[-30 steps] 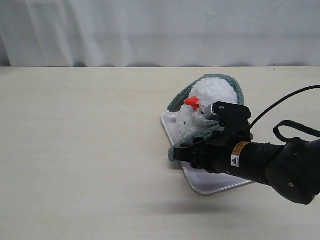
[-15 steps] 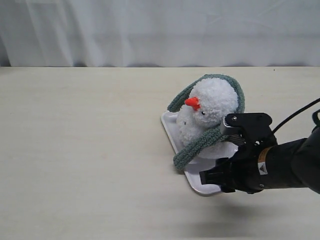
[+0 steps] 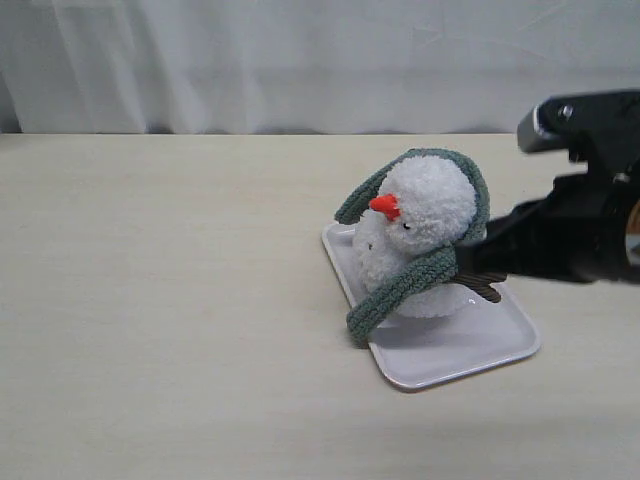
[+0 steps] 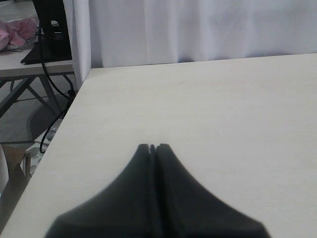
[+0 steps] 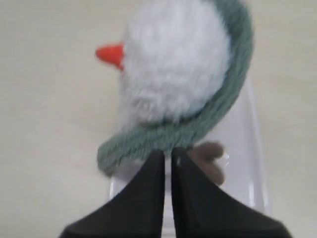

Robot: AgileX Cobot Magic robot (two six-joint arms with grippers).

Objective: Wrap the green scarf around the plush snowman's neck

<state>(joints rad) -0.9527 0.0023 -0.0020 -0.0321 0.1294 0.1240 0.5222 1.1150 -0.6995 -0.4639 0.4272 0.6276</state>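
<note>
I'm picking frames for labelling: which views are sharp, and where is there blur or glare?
Exterior view: soft even light, faint shadows, plush snowman crisp, no harsh glare. Left wrist view: table sharp, left gripper a dark out-of-focus shape. Right wrist view: soft throughout, green scarf and right gripper both blurred.

The right arm (image 3: 585,235) is matte black, a bulky body narrowing toward the right gripper (image 3: 468,262). On top sits a grey metal bracket (image 3: 537,125) with rounded corners and 1 small round screw (image 3: 567,110). A sliver of orange-tan label (image 3: 634,225) shows at its edge. The right gripper and the left gripper (image 4: 152,147) each have 2 black fingers, broad at the base, tapering to blunt tips
</note>
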